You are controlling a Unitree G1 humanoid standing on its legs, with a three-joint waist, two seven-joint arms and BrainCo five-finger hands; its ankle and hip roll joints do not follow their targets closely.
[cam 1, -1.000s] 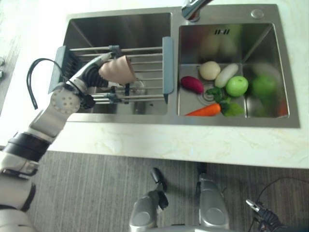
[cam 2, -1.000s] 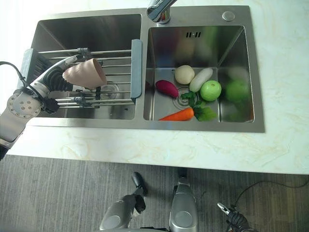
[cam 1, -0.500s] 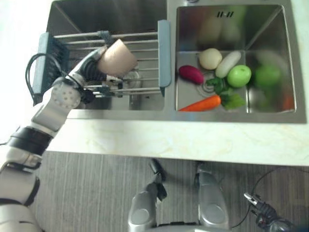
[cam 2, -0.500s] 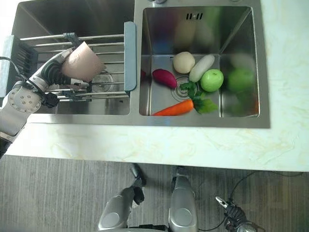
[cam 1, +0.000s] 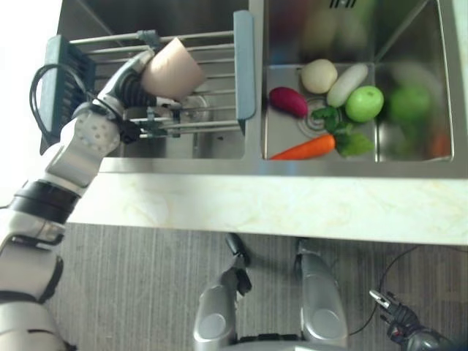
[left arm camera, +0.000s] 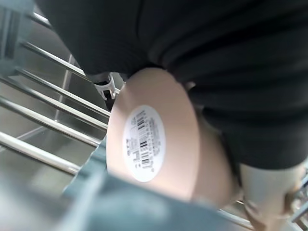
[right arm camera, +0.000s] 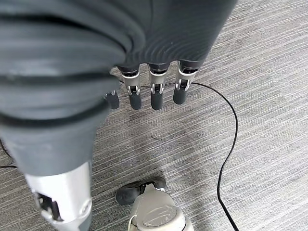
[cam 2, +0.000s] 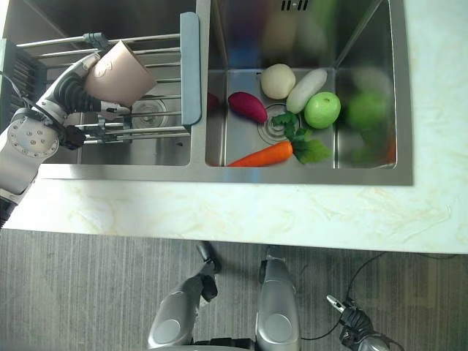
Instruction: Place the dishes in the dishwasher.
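A beige-pink cup (cam 1: pixel 173 69) rests tilted on the bars of the drying rack (cam 1: pixel 212 126) that spans the left sink basin. My left hand (cam 1: pixel 131 86) comes in from the left and is open around the cup. Up close, the cup's base (left arm camera: pixel 149 134) carries a white barcode sticker, with the rack's bars (left arm camera: pixel 43 118) behind it. My right hand (right arm camera: pixel 153 91) hangs open over the grey floor, fingers straight and holding nothing.
The right basin (cam 1: pixel 428 73) holds a carrot (cam 1: pixel 306 148), a green apple (cam 1: pixel 364 103), a purple sweet potato (cam 1: pixel 289 102), a white radish (cam 1: pixel 348 84) and a pale round vegetable (cam 1: pixel 319 75). A pale marble counter (cam 1: pixel 256 208) runs along the front of the sink.
The whole picture has shifted, so the camera moved. The cup has turned slightly and stays on the rack.
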